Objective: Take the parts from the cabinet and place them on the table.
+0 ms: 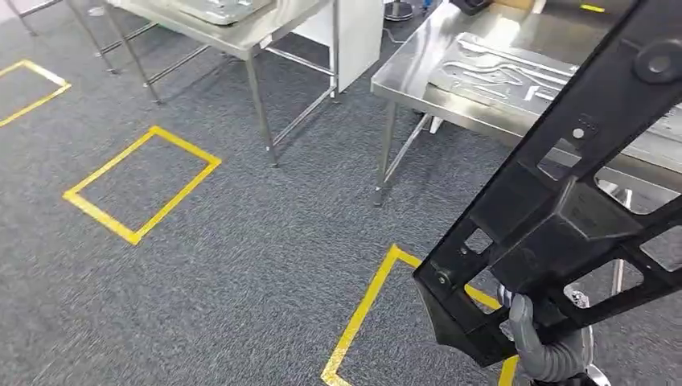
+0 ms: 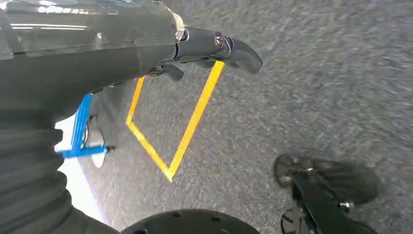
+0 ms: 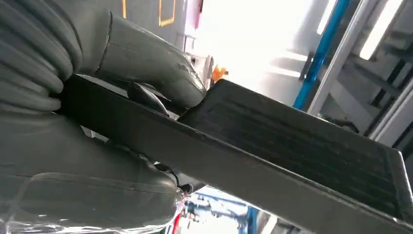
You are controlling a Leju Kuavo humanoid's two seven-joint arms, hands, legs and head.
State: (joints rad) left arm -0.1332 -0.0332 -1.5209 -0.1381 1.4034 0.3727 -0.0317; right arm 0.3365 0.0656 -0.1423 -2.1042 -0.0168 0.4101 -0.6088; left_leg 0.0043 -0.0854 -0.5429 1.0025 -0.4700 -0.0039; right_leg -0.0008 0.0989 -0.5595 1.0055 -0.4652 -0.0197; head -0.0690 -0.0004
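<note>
Black part, long ribbed plastic frame with cut-outs, gripped at its lower end by right hand, thumb and fingers clamped on opposite faces. Held tilted above grey carpet with yellow tape squares, just short of steel table. Left hand hangs over floor, fingers extended, holding nothing. No legible markings on part.

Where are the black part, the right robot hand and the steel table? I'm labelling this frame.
black part (image 1: 563, 217): head view, on its solid central body.
right robot hand (image 1: 547, 350): head view, grey fingers gripping the part's lower end.
steel table (image 1: 418, 64): head view, tabletop.
</note>
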